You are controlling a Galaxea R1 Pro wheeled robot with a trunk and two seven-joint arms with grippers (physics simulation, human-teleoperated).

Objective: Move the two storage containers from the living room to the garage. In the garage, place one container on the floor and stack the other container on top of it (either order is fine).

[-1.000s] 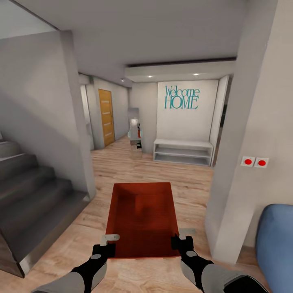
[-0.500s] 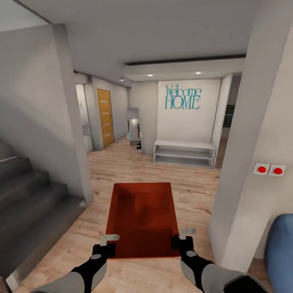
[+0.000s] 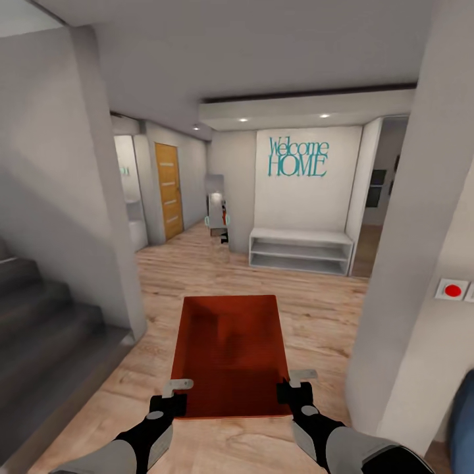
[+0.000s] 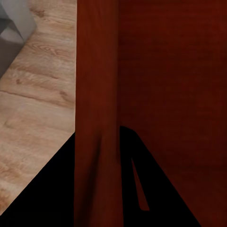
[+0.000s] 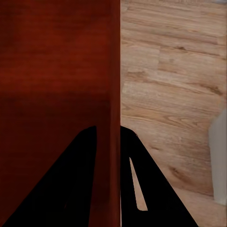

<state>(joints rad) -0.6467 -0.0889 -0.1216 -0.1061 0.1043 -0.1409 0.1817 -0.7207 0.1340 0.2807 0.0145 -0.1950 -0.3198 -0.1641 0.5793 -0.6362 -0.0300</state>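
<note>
Clearly I'm only partway: one storage container (image 3: 230, 355) sits at lower centre, my left jaws (image 3: 176, 390) and right jaws (image 3: 296, 382) each pinching a side wall, over the hallway's wood floor (image 3: 309, 309); garage stacking remains.

Ahead of you the wood plank floor (image 3: 309, 309) lies open to the white shelf bench (image 3: 299, 250) against the wall with the "Welcome HOME" lettering (image 3: 296, 157). 2 obstacles narrow the way: a grey wall corner (image 3: 122, 263) with stairs (image 3: 46, 329) on your left, and a white pillar (image 3: 401, 276) on your right. Past the corner, a passage runs left toward the wooden door (image 3: 168, 191).
</note>
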